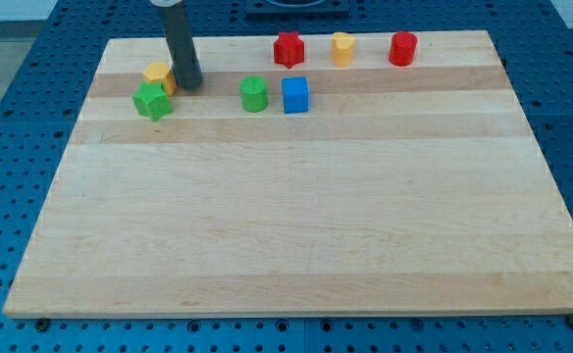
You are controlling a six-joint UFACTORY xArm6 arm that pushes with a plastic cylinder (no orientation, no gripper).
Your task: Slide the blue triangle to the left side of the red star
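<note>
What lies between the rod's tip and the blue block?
In the camera view, a green cylinder-like block stands between my tip and the blue cube-like block.

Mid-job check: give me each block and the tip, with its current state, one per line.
my tip: down on the board, beside the orange block.
orange block: touching the green star.
green star: at the view's left.
green cylinder: free.
blue cube: free; no blue triangle visible.
red star: free.
yellow block: free.
red cylinder: free.
</note>
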